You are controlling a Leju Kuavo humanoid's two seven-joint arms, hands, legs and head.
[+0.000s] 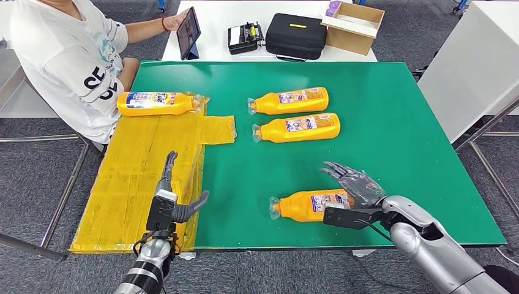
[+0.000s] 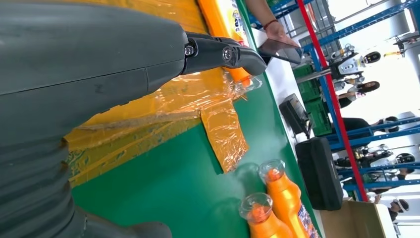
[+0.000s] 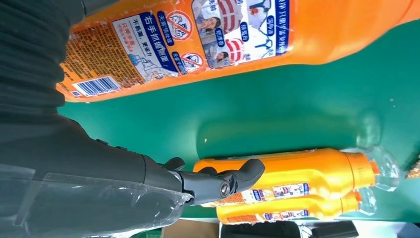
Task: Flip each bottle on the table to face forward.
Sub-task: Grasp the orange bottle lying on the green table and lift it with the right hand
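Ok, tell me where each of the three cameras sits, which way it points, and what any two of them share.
Head view: high on the body, looking forward and down on the green table; left hand and right hand enter from below.
Left wrist view: behind the left hand, looking across the yellow taped sheet toward the person's tablet.
Right wrist view: behind the right hand, close over the nearest bottle.
Shared: both wrist views and the head view show the two middle bottles.
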